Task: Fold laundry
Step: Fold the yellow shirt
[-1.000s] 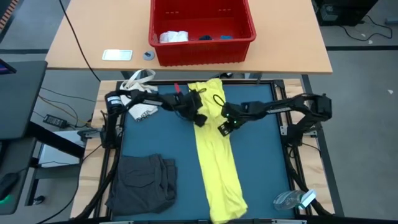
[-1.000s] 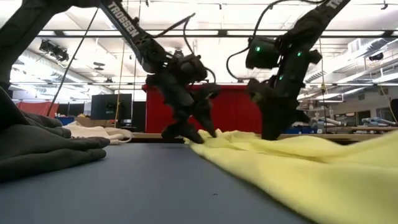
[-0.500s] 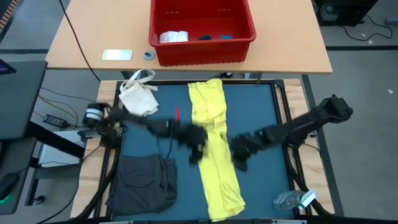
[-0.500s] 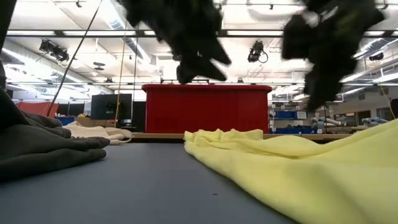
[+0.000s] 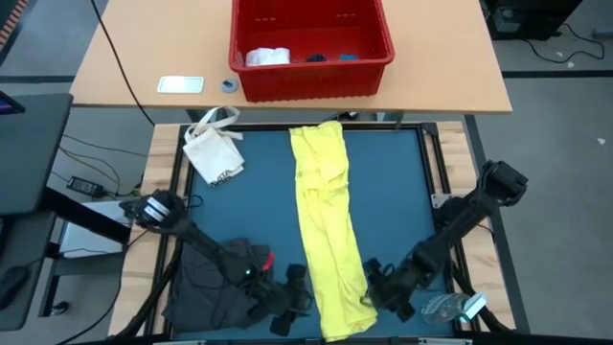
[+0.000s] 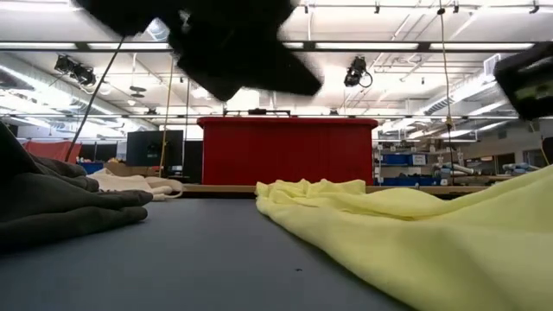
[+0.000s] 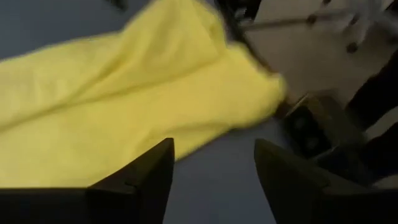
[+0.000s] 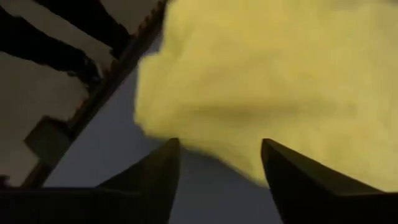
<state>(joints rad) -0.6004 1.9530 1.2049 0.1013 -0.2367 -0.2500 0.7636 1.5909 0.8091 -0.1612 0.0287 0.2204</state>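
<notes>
The yellow T-shirt lies folded in a long strip down the middle of the blue mat, from the far edge to the near edge. My left gripper hovers just left of the strip's near end. It is open with nothing between its fingers. My right gripper hovers just right of that same end, also open and empty. A dark grey garment lies folded on the mat's near left corner, under my left arm.
A small white bag with straps lies at the mat's far left. A red basket with a white cloth and small blue pieces stands on the wooden table beyond. A clear plastic item sits at the near right corner.
Both grippers have left the yellow shirt's far end, risen off the cloth and swept fast toward the table's near edge, one on each side of the strip. They now flank its near end. The shirt stays flat where it was.
</notes>
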